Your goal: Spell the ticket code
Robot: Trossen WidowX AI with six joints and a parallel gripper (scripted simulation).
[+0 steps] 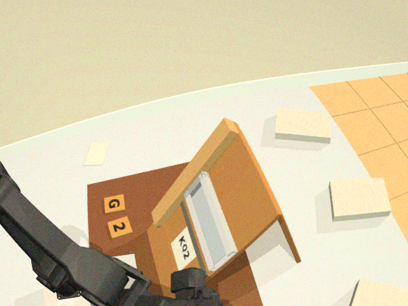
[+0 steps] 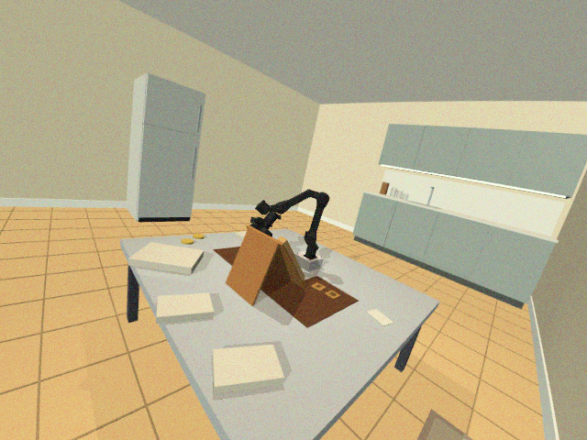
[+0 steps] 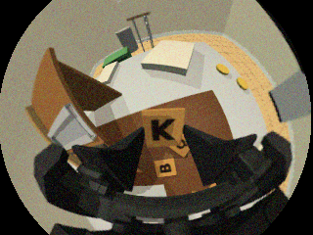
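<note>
My gripper is shut on the K tile, held upright with its letter facing the wrist camera, above the brown mat. In the top view the fingers and tile are out of sight at the bottom edge, beside the sloping board. The grey rail on the board holds no tiles. The ticket reads KQ2. A G tile and a 2 tile lie on the mat. A B tile lies beyond the fingers; another tile is mostly hidden behind K.
The brown mat lies under the board. Cream blocks stand around the board. Two yellow discs lie near the counter edge. A pale card lies beyond the mat.
</note>
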